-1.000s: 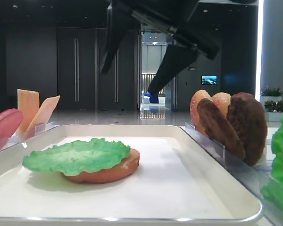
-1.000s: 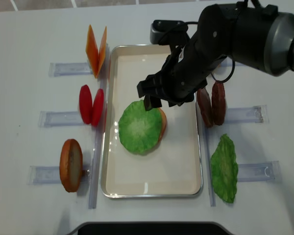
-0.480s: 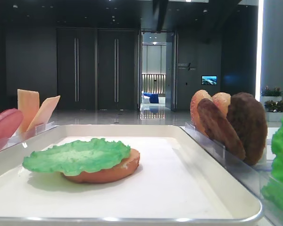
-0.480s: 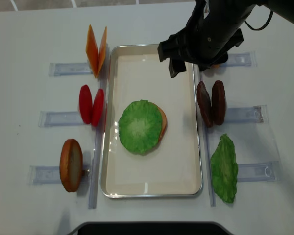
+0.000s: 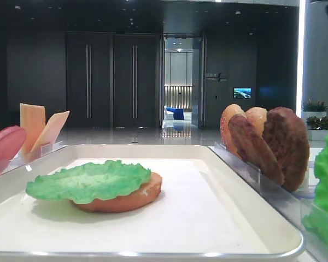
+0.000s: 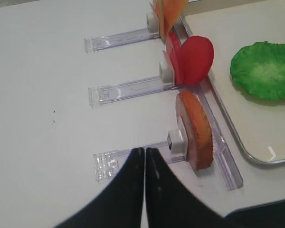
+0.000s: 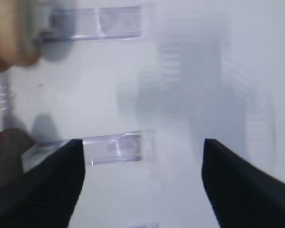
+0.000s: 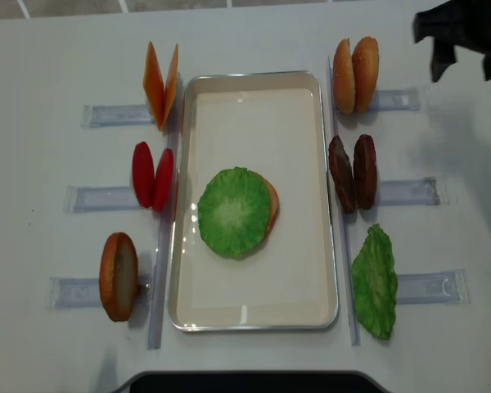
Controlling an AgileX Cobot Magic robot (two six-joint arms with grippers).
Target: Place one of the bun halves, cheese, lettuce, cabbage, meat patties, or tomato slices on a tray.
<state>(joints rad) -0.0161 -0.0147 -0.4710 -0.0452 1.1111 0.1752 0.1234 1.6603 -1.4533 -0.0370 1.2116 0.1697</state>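
Here, in the low side view, the cream tray point(image 5: 251, 240) held a bun half point(image 5: 126, 199) lying flat, with a green lettuce leaf point(image 5: 90, 180) resting on top of it. On the right stood two more buns point(image 5: 232, 123) and two dark meat patties point(image 5: 287, 144) on edge in a clear holder. On the left were cheese slices point(image 5: 33, 123) and a pink-red tomato slice point(image 5: 5, 147).

In the right wrist view, the right gripper point(image 7: 142, 183) had its two dark fingers point(image 7: 52, 185) spread wide apart with nothing between them. Below it was the white table point(image 7: 180, 71) and a clear plastic holder point(image 7: 111, 147). The picture was blurry.

In the left wrist view, the left gripper point(image 6: 145, 183) had its tips pressed together and held nothing. Just beside it stood a bun half on edge point(image 6: 195, 130), then tomato slices point(image 6: 192, 59), and the lettuce on the tray point(image 6: 263, 69).

In the top view, the tray point(image 8: 254, 319) sat in the middle with the lettuce-covered bun point(image 8: 236, 211) near its center. Cheese point(image 8: 161, 82), tomato point(image 8: 151, 176) and one bun point(image 8: 119, 274) stood to its left. Buns point(image 8: 354, 74), patties point(image 8: 352, 172) and a second lettuce leaf point(image 8: 375, 282) sat on its right. The right gripper point(image 8: 458, 57) was at the top right corner, well apart from the tray.
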